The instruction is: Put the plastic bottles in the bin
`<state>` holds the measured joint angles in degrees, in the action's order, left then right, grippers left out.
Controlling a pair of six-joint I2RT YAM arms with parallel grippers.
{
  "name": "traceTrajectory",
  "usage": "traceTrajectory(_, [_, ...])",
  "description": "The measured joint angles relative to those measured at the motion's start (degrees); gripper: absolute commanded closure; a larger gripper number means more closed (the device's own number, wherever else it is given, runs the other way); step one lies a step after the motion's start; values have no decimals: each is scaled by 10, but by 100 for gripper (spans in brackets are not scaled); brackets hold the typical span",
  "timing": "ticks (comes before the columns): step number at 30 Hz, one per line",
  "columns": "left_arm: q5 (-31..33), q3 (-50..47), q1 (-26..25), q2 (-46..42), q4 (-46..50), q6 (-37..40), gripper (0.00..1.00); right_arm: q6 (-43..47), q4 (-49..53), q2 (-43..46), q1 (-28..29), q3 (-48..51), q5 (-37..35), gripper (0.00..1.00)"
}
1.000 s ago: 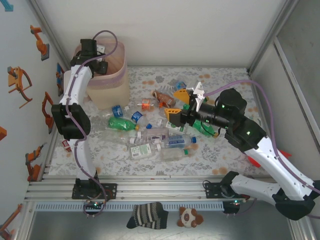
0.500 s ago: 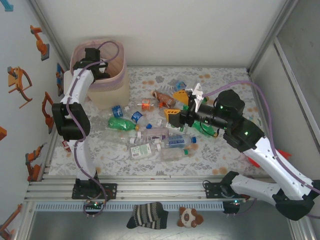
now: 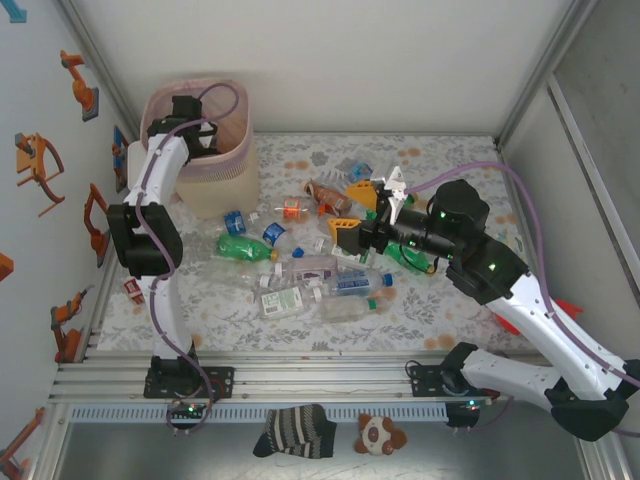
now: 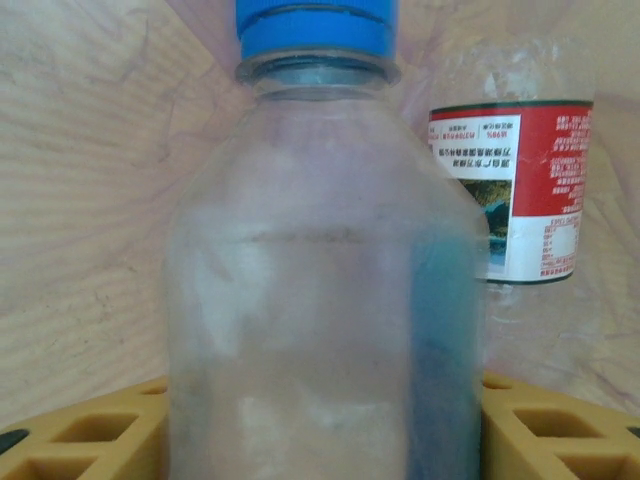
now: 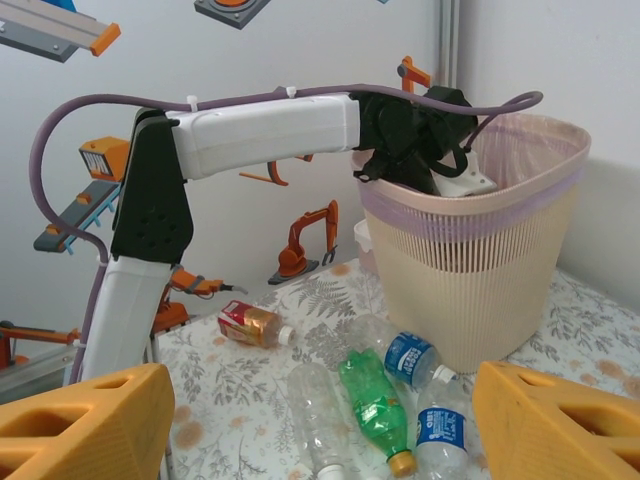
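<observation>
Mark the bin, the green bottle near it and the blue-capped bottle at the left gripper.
bin (image 5: 480, 290): right wrist view, ribbed front wall.
green bottle (image 5: 372, 396): right wrist view, middle of its body.
blue-capped bottle (image 4: 320, 300): left wrist view, clear body.

Bin (image 5: 480, 270): beige lattice wall, translucent pink liner. Counter (image 3: 440, 300): pale, grey-tan floral print. Clear bottle (image 4: 320, 280): blue cap. Second bottle (image 4: 510, 190): red-and-white label. Green bottle (image 5: 372, 400): orange cap. Left arm (image 5: 260, 135): white and black, purple cable.
</observation>
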<state>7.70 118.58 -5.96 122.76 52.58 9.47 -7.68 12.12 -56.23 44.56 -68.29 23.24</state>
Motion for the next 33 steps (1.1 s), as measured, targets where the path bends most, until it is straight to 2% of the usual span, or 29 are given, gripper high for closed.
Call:
traceTrajectory(8, [0,19,0,5,0,-1,30,0,0,1,0,0,0,23])
traceTrajectory(18, [-13,45,0,-11,0,-6,29,0,-4,5,0,0,0,23])
traceTrajectory(33, [-26,72,0,-181,7,-18,27,0,-12,6,0,8,1,23])
